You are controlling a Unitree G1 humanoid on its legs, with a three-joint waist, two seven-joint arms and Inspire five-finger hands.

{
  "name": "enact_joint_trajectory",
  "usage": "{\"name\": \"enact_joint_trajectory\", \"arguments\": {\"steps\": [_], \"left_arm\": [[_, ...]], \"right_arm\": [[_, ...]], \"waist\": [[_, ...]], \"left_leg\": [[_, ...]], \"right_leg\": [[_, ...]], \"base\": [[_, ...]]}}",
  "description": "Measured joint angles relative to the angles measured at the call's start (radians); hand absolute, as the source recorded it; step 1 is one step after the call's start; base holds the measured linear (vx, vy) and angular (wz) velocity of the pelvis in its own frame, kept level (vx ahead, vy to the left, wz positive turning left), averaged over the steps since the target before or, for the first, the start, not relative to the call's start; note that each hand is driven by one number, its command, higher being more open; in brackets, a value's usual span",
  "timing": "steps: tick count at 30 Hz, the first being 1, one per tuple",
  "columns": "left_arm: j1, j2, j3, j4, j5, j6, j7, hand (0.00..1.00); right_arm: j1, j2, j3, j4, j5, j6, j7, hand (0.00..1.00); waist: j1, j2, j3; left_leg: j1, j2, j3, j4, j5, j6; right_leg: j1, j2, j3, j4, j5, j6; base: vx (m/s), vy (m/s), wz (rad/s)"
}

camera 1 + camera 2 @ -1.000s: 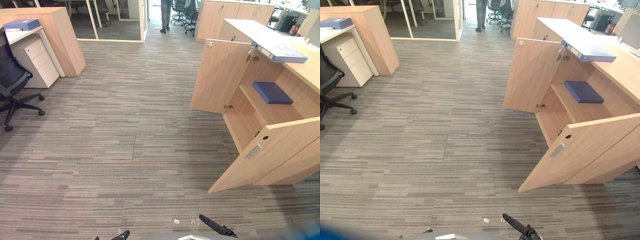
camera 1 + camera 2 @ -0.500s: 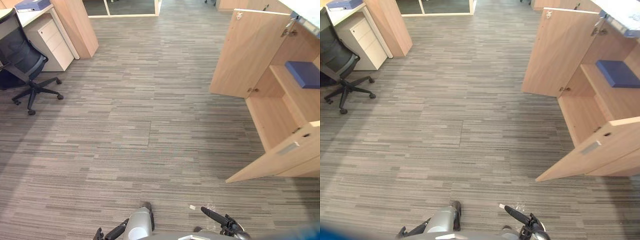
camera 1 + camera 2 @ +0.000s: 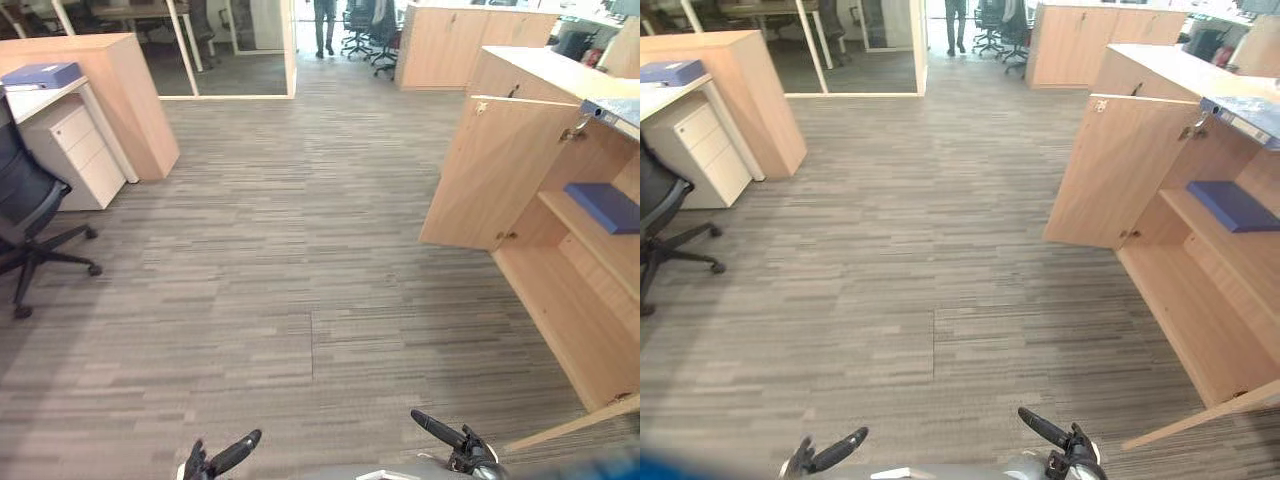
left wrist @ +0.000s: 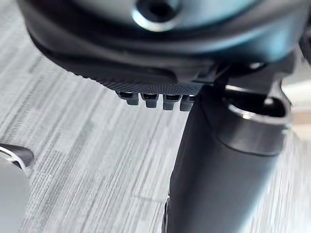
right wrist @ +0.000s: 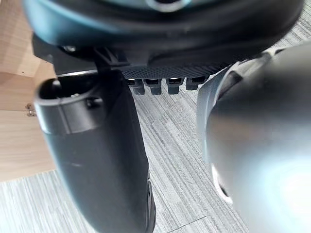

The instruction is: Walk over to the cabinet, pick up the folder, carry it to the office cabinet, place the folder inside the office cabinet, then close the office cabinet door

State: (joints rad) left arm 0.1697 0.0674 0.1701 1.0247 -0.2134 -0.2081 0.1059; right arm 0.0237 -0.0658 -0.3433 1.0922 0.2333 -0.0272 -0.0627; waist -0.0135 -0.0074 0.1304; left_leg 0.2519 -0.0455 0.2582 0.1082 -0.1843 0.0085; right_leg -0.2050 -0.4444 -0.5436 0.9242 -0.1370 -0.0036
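1. At the bottom edge, nearest the camera: left hand (image 3: 228, 456) and right hand (image 3: 442, 433), both low over the carpet floor (image 3: 300, 260). Neither touches anything.
2. Left wrist view: fingers (image 4: 150, 99) in a loose row, thumb apart from them, nothing between, carpet beyond. Right wrist view: same, fingers (image 5: 160, 86) relaxed, hand empty.
3. Lower right: near door (image 3: 575, 425) of the office cabinet (image 3: 560, 330) swung wide open, just its edge visible.
4. Office cabinet stands open at right. Lower compartment bare. On the shelf (image 3: 585, 240) above it a dark blue folder (image 3: 608, 205) lies flat.
5. Far door (image 3: 490, 170) also open, standing out into the room.
6. Left side: black office chair (image 3: 25, 200), beside a white drawer unit (image 3: 75, 150) under a counter (image 3: 45, 98).
7. Far left, a second blue folder (image 3: 40, 75) lies on that counter next to a wooden cabinet (image 3: 135, 90), well apart from both hands.
8. Farthest back: glass partition (image 3: 235, 45) and a person's legs (image 3: 325, 25).
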Motion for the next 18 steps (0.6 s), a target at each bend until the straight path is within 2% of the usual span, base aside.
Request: {"name": "enact_joint_trajectory", "arguments": {"steps": [2,3,4,5,6,7,8,9,10,11,12,13,14,15,16,17,18], "left_arm": [[-0.021,-0.003,-0.041,-0.001,0.028,0.001,-0.006,1.00],[-0.026,-0.003,-0.050,-0.001,0.029,0.001,-0.006,1.00],[-0.027,-0.003,-0.057,-0.001,0.030,0.001,-0.006,1.00],[-0.029,-0.002,-0.057,-0.003,0.027,0.002,-0.007,1.00],[-0.040,0.004,-0.048,-0.001,0.032,0.003,-0.003,1.00],[-0.039,-0.021,-0.025,0.004,0.042,0.006,0.004,1.00],[-0.037,-0.037,-0.015,0.005,0.052,0.010,0.006,1.00],[-0.036,-0.049,0.006,0.017,0.068,0.016,0.009,1.00],[-0.044,-0.050,0.011,0.026,0.071,0.022,0.009,1.00],[-0.047,-0.051,0.010,0.030,0.072,0.023,0.009,1.00],[-0.045,-0.060,0.007,0.034,0.075,0.023,0.007,1.00],[-0.052,-0.051,0.010,0.039,0.080,0.025,-0.007,1.00],[-0.054,-0.050,0.017,0.045,0.077,0.028,-0.003,1.00],[-0.053,-0.056,0.027,0.043,0.068,0.030,-0.004,1.00],[-0.054,-0.054,0.039,0.040,0.062,0.032,-0.006,1.00],[-0.054,-0.054,0.053,0.027,0.053,0.034,-0.009,1.00],[-0.055,-0.043,0.058,0.019,0.047,0.034,-0.010,1.00]], "right_arm": [[-0.015,0.006,-0.003,-0.001,0.007,0.005,0.007,1.00],[-0.024,0.014,0.004,-0.001,0.005,0.004,0.010,1.00],[-0.027,0.024,0.011,0.000,0.004,0.004,0.010,1.00],[-0.028,0.034,0.011,0.001,0.004,0.004,0.010,1.00],[-0.029,0.042,0.011,0.007,0.004,0.005,0.012,1.00],[-0.050,0.027,0.011,0.012,0.002,0.006,0.022,1.00],[-0.051,0.024,0.010,0.010,0.002,0.000,0.029,1.00],[-0.049,0.024,0.003,0.014,0.002,-0.005,0.034,1.00],[-0.049,0.028,-0.031,0.029,0.001,-0.001,0.034,1.00],[-0.047,0.032,-0.045,0.035,0.005,0.001,0.036,1.00],[-0.045,0.029,-0.085,0.029,0.006,0.007,0.028,1.00],[-0.010,0.028,-0.101,0.037,0.004,0.003,0.027,1.00],[0.006,0.022,-0.116,0.039,0.010,0.001,0.028,1.00],[0.012,0.018,-0.115,0.039,0.012,0.002,0.028,1.00],[0.016,0.016,-0.113,0.039,0.014,0.003,0.029,1.00],[0.023,0.021,-0.114,0.043,0.021,0.003,0.030,1.00],[0.035,0.025,-0.116,0.055,0.035,0.005,0.031,1.00]], "waist": [[-0.002,0.020,0.030],[-0.007,0.018,0.037],[-0.008,0.007,0.040],[-0.010,-0.009,0.042],[-0.013,-0.038,0.049],[-0.013,0.003,0.051],[-0.015,0.011,0.053],[-0.016,0.028,0.054],[-0.019,0.030,0.052],[-0.020,0.036,0.051],[-0.043,0.044,0.050],[-0.054,0.036,0.045],[-0.047,0.062,0.037],[-0.044,0.062,0.038],[-0.041,0.062,0.040],[-0.041,0.053,0.046],[-0.043,0.041,0.054]], "left_leg": [[0.051,0.015,0.013,-0.021,-0.013,-0.022],[0.070,0.013,0.027,-0.043,-0.024,-0.040],[0.091,0.002,0.036,-0.064,-0.032,-0.053],[0.109,-0.011,0.034,-0.076,-0.039,-0.063],[0.147,-0.033,0.025,-0.091,-0.046,-0.073],[0.152,-0.003,0.036,-0.086,-0.045,-0.075],[0.156,0.009,0.037,-0.081,-0.045,-0.075],[0.174,0.029,0.047,-0.067,-0.045,-0.075],[0.174,0.056,0.058,-0.024,-0.045,-0.074],[0.165,0.083,0.061,0.017,-0.044,-0.074],[0.137,0.134,0.031,0.125,-0.053,-0.074],[0.112,0.167,0.033,0.275,-0.056,-0.090],[0.028,0.237,0.024,0.488,0.010,-0.115],[-0.013,0.264,0.016,0.593,0.078,-0.116],[-0.053,0.287,0.005,0.694,0.104,-0.135],[-0.127,0.314,0.006,0.855,0.099,-0.142],[-0.176,0.333,0.018,0.941,0.079,-0.153]], "right_leg": [[-0.035,0.108,-0.094,-0.256,0.000,0.002],[-0.047,0.172,-0.119,-0.453,0.060,0.001],[-0.054,0.214,-0.118,-0.591,0.127,-0.003],[-0.059,0.233,-0.110,-0.660,0.192,-0.015],[-0.062,0.257,-0.059,-0.692,0.287,-0.204],[-0.074,0.305,-0.041,-0.680,0.257,-0.170],[-0.075,0.322,-0.028,-0.682,0.239,-0.166],[-0.071,0.360,-0.027,-0.668,0.191,-0.157],[-0.061,0.376,-0.044,-0.628,0.119,-0.140],[-0.051,0.374,-0.074,-0.601,0.069,-0.093],[-0.042,0.339,-0.065,-0.476,-0.002,-0.171],[0.006,0.368,-0.036,-0.489,-0.035,-0.135],[0.065,0.445,-0.022,-0.582,-0.033,-0.125],[0.100,0.478,-0.008,-0.632,-0.029,-0.117],[0.130,0.500,0.003,-0.675,-0.028,-0.117],[0.185,0.524,0.027,-0.726,-0.023,-0.112],[0.239,0.543,0.062,-0.758,-0.014,-0.120]], "base": [[0.30,-0.020,-0.27],[0.30,-0.096,-0.15],[0.19,-0.084,-0.07],[0.29,-0.166,-0.02],[0.32,-0.150,-0.46],[0.38,-0.179,-0.63],[0.34,-0.109,-0.98],[0.36,-0.149,-0.81],[0.37,-0.168,-0.73],[0.41,-0.220,-0.36],[0.47,-0.142,-0.10],[0.63,-0.250,-0.29],[0.45,-0.154,-0.49],[0.43,-0.240,-0.67],[0.37,-0.145,-0.72],[0.55,-0.194,-0.81],[0.46,-0.124,-0.89]]}}
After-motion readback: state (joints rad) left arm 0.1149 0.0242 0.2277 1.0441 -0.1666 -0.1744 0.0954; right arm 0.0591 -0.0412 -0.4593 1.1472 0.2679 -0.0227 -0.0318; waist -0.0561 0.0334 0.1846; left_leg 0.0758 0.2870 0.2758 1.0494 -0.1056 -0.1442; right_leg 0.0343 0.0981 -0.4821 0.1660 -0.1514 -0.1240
